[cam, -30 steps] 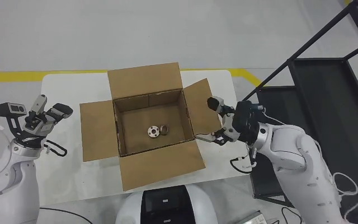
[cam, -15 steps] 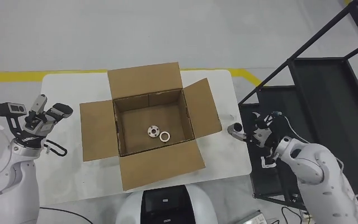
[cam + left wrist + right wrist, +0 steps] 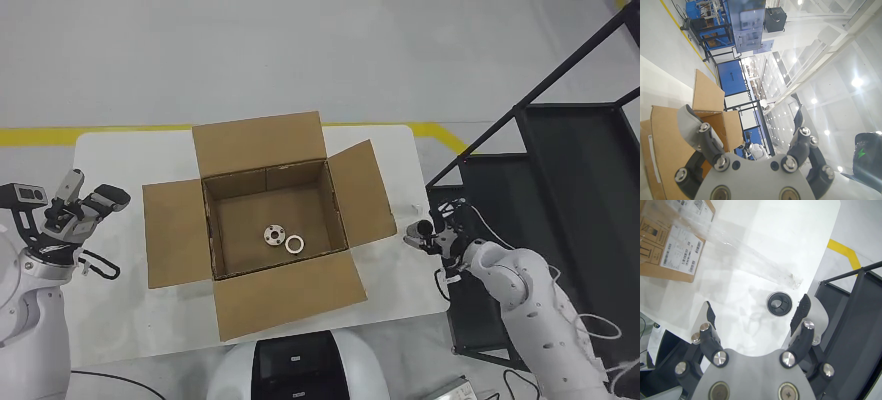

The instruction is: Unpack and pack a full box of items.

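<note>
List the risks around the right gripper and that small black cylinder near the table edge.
1. The small black cylinder sits close to the table edge. The open right gripper has one finger right beside it, so a nudge could push it off towards the dark rack.
2. A clear tape strip trailing from the box flap ends just beside the cylinder and might snag a finger.
</note>
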Action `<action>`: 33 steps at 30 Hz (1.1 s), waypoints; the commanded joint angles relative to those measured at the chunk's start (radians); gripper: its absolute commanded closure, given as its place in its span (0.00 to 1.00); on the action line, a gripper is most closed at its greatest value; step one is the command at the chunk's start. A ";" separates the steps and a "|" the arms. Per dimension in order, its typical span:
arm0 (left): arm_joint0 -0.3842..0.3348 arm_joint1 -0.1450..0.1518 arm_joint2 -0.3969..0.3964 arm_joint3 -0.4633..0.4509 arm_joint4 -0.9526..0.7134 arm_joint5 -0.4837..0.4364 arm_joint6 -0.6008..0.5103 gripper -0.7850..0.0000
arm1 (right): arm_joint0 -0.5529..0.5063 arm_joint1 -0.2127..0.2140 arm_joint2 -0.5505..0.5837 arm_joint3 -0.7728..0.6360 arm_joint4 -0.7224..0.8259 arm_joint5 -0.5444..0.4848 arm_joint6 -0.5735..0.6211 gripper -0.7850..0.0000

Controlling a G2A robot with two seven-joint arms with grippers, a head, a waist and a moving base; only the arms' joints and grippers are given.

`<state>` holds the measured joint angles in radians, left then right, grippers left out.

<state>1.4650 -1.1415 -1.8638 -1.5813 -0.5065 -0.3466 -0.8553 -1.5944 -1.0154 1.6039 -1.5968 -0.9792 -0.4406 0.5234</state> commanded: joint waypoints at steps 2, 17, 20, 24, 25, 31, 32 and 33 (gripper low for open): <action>0.000 0.000 0.000 0.000 0.000 0.000 0.000 0.00 | 0.042 -0.005 -0.032 0.063 -0.025 0.040 -0.016 0.00; 0.000 0.000 0.000 0.000 0.000 0.000 0.000 0.00 | 0.171 -0.029 -0.141 0.293 -0.011 0.118 -0.080 0.17; 0.000 0.000 0.000 0.000 0.000 0.000 0.000 0.00 | 0.183 -0.032 -0.150 0.312 -0.007 0.128 -0.088 1.00; 0.000 0.000 0.000 0.000 0.000 0.000 0.000 0.00 | 0.189 -0.033 -0.152 0.325 -0.007 0.137 -0.084 1.00; 0.000 0.000 0.000 0.000 0.000 0.000 0.000 0.00 | 0.190 -0.033 -0.153 0.326 -0.009 0.138 -0.082 1.00; 0.000 0.000 0.000 0.000 0.000 0.000 0.000 0.00 | 0.171 -0.029 -0.140 0.287 -0.007 0.130 -0.056 1.00; 0.000 0.000 0.000 0.000 0.000 0.000 0.000 0.00 | 0.165 -0.028 -0.137 0.273 -0.008 0.129 -0.052 1.00; 0.000 0.000 0.000 0.000 0.000 0.000 0.000 0.00 | 0.159 -0.027 -0.133 0.256 -0.009 0.130 -0.048 1.00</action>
<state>1.4650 -1.1415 -1.8638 -1.5813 -0.5065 -0.3466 -0.8553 -1.4298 -1.0437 1.4673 -1.3242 -0.9868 -0.3115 0.4716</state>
